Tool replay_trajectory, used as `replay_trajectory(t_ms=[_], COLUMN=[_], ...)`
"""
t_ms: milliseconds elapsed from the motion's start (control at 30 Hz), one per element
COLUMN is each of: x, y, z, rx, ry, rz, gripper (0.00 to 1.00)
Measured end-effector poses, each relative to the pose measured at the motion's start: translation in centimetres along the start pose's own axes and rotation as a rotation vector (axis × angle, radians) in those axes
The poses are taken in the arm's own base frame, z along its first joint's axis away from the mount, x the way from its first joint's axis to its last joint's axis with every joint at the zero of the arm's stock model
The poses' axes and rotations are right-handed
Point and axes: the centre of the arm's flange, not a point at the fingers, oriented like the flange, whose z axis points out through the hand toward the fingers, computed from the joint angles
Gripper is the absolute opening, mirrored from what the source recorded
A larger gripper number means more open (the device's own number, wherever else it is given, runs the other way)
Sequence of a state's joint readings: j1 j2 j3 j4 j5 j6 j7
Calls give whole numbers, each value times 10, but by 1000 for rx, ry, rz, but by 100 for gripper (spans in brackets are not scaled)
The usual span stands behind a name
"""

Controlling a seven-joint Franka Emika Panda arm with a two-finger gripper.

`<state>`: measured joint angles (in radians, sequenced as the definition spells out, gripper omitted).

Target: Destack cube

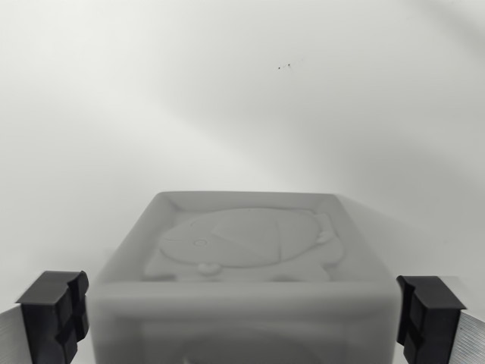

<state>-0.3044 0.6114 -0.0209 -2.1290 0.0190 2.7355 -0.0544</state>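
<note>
Grey-white cube (242,258) fills the lower middle of the wrist view, sitting on a plain white surface (227,91), and its far side face has a raised rim with some embossed round cartoon-ish figure in it. Gripper (242,311) is spread wide, black pads (54,311) flanking the cube left and right with a sliver of gap each side, so nothing's pinched. Couple of tiny dark specks (285,67) way up top.

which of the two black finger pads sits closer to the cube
The pad on the wrist view's right nearly meets the cube; the left pad shows a slightly wider gap.
</note>
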Motion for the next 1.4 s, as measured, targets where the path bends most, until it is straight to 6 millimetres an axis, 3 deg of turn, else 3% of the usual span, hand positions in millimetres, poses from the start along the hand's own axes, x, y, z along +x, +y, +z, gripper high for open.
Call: replay_trajectory(t_ms=[500, 867, 1400], x=[1, 1, 1], y=[0, 0, 1], z=[-12, -41, -100], rx=[1, 2, 4], ry=[3, 4, 6], rz=[0, 1, 1], gripper=[100, 100, 100])
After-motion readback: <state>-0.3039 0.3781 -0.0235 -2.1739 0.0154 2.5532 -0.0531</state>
